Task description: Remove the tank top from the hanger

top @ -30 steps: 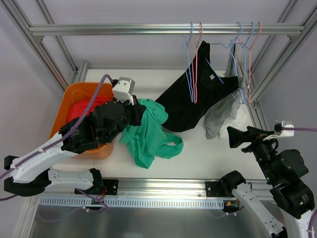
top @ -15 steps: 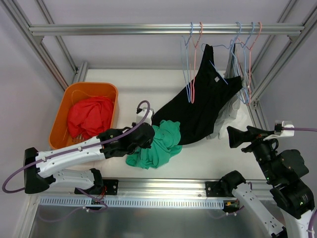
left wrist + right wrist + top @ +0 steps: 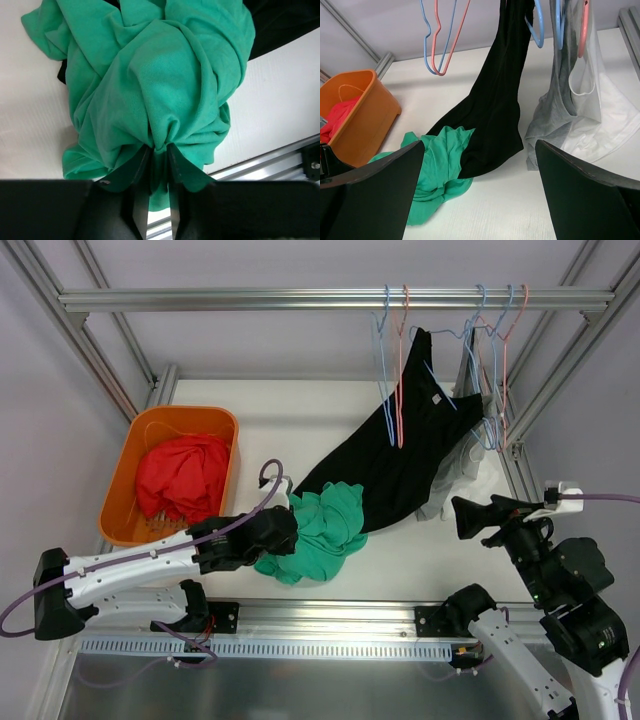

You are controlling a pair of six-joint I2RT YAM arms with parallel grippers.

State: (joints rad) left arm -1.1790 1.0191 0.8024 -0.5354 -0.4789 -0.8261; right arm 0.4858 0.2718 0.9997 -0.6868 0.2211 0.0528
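From above, the green tank top (image 3: 325, 525) lies in a heap on the table (image 3: 300, 420), off every hanger. It is directly right of the left gripper (image 3: 275, 532), and its far edge touches the hem of a hanging black top (image 3: 400, 455). The right gripper (image 3: 470, 515) is well apart.

In the left wrist view, the fingers (image 3: 141, 172) pinch a gathered fold of the green cloth, and the heap spreads away ahead of them.

In the right wrist view, the fingers stand wide apart and hold nothing. The green heap lies ahead to the left. I judge that the left arm is the nearer one.

Arms (image 3: 110, 565) show white links (image 3: 510, 645), black joints (image 3: 575, 580), purple cables (image 3: 600, 498), black left pincer (image 3: 157, 148).
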